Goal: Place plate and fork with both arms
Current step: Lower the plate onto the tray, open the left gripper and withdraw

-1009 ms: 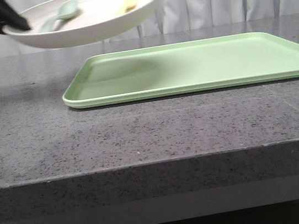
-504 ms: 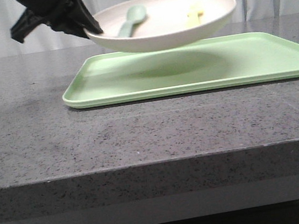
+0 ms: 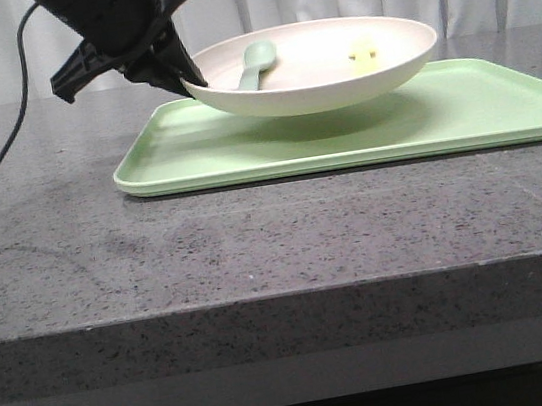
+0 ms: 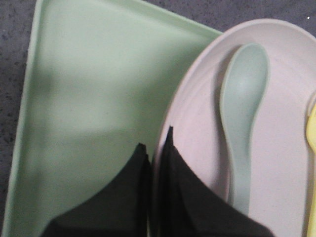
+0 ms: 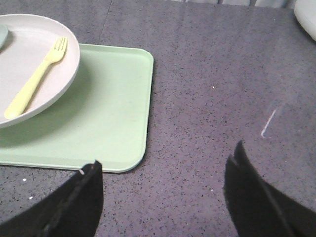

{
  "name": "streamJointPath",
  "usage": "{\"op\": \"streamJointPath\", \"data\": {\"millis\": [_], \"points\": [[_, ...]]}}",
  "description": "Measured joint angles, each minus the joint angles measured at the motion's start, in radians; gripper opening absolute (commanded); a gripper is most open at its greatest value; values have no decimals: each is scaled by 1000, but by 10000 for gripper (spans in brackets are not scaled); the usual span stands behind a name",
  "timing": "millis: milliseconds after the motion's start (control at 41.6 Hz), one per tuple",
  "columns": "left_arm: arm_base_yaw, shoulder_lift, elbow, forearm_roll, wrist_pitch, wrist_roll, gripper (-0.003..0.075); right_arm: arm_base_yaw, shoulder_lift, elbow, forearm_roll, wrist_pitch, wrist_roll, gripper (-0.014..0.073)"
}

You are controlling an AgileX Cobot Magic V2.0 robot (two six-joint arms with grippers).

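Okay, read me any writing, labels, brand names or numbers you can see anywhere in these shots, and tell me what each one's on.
None: no readable text, label, brand, number or sign in any view.
The plate, fork, spoon and green tray are plain and unmarked.
The left gripper, right gripper and grey stone counter carry no lettering either.

The plate, round, shallow and cream-white with a raised rim, hangs slightly tilted, its edge pinched between the fingers of the left gripper, one finger under the rim and one inside it. The fork, small and bright yellow, lies flat inside the plate on the side away from that gripper, tines pointing away from the right gripper, which stands well apart
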Motion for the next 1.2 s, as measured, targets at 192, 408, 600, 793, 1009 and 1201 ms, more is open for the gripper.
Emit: {"op": "streamJointPath", "data": {"millis": [192, 408, 600, 793, 1009, 1201], "points": [[0, 33, -1, 16, 29, -2, -18, 0, 0, 0, 0, 0, 0, 530], [0, 49, -2, 16, 53, -6, -15, 0, 0, 0, 0, 0, 0, 530], [0, 49, -2, 16, 53, -6, 133, 0, 0, 0, 0, 0, 0, 530], [0, 49, -7, 14, 49, -6, 439, 0, 0, 0, 0, 0, 0, 530], [-1, 42, -12, 6, 53, -6, 494, 0, 0, 0, 0, -2, 0, 530], [-1, -31, -12, 10, 71, 34, 494, 0, 0, 0, 0, -12, 0, 530]]}}
